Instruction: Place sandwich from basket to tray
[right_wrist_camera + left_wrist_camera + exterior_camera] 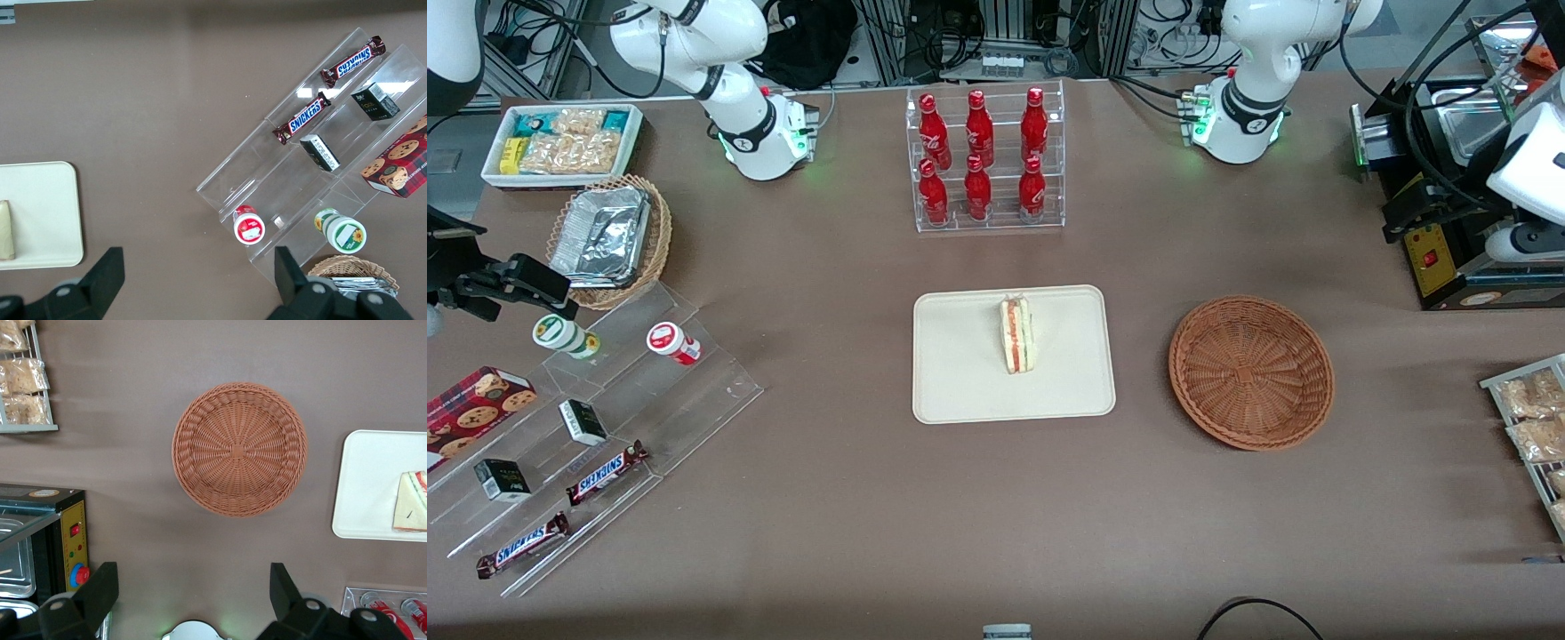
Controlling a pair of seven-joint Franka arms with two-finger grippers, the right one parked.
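The sandwich (pixel 1016 335), a pale wedge with red and green filling, lies on the cream tray (pixel 960 382) at the middle of the table. Beside the tray, toward the working arm's end, the brown wicker basket (pixel 1251 372) stands with nothing in it. The left wrist view looks down on the basket (pixel 239 448), the tray's end (pixel 373 487) and part of the sandwich (pixel 410 503). My gripper (pixel 193 577) hangs open high over bare table, farther from the front camera than the basket, short of the arm's base. Nothing is between its fingers.
A clear rack of red bottles (pixel 985 160) stands farther from the front camera than the tray. A black oven (pixel 1449 222) and a wire rack of snack packets (pixel 1534 418) are at the working arm's end. A clear stepped shelf of snacks (pixel 605 427), a foil-filled basket (pixel 609 236) and a white bin (pixel 560 142) are at the parked arm's end.
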